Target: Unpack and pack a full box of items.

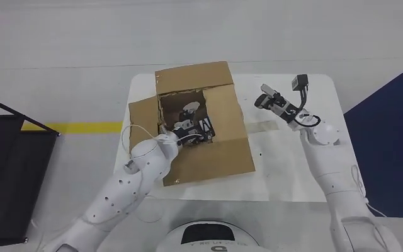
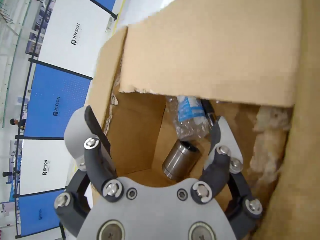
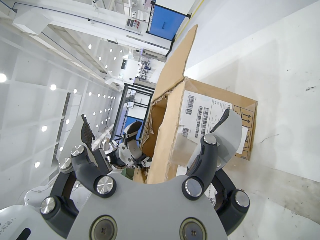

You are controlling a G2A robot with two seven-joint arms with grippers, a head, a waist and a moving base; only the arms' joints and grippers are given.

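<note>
An open cardboard box point(image 1: 214, 135) with torn flaps stands on the white table point(image 1: 289, 176). My left gripper point(image 1: 189, 123) hangs over the box's opening, open, with nothing between its fingers point(image 2: 96, 128). Inside the box point(image 2: 207, 51) lie a metal cylinder point(image 2: 181, 162) and a crumpled clear plastic bottle with a blue label point(image 2: 191, 116), just beyond the left gripper point(image 2: 155, 128). My right gripper point(image 1: 267, 97) is held above the table to the right of the box, open and empty. In the right wrist view the right gripper point(image 3: 156, 123) faces the box's labelled side point(image 3: 200, 118).
A black rack point(image 1: 19, 170) stands on the floor left of the table. A yellow floor line point(image 1: 75, 126) runs behind it. The table's right part and front strip are bare white surface. Crumpled brown paper point(image 2: 271, 136) lines one side of the box's inside.
</note>
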